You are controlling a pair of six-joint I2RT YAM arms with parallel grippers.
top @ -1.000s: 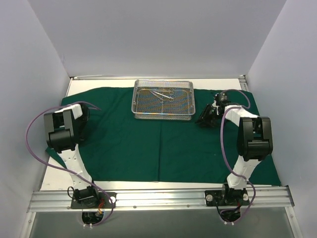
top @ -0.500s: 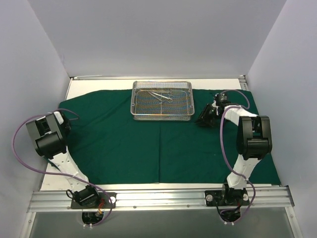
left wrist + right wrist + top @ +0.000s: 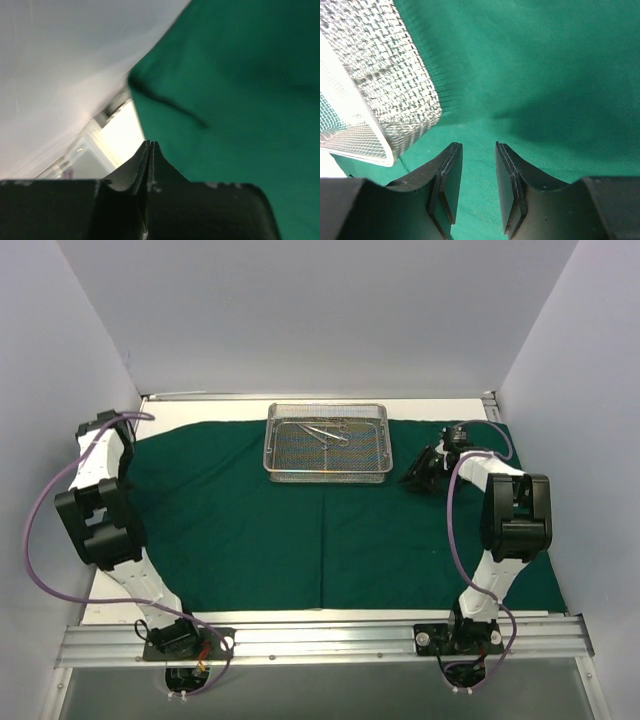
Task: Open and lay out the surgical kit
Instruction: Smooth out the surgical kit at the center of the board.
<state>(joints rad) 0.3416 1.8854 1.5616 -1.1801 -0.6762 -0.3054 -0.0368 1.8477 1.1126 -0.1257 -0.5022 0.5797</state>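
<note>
The dark green cloth (image 3: 250, 530) lies spread flat over most of the table. The silver wire-mesh tray (image 3: 327, 441) stands on its far middle, with slim shiny instruments (image 3: 326, 430) inside. My left gripper (image 3: 110, 430) is raised at the far left by the cloth's back-left corner. In the left wrist view its fingertips (image 3: 150, 144) are pressed together with nothing between them, and the cloth (image 3: 240, 75) lies beyond. My right gripper (image 3: 420, 476) is open and empty, low over the cloth just right of the tray. The right wrist view shows it (image 3: 477, 147) beside the tray's corner (image 3: 385, 85).
White enclosure walls stand on the left (image 3: 60, 390), the back and the right. A metal rail (image 3: 320, 640) runs along the near edge. Purple cables (image 3: 35, 540) loop off both arms. A strip of bare white table (image 3: 200, 410) shows behind the cloth.
My left arm has swung from over the cloth's left part out to the far left wall and upward. The cloth's left side now lies flat. The right gripper has hardly moved.
</note>
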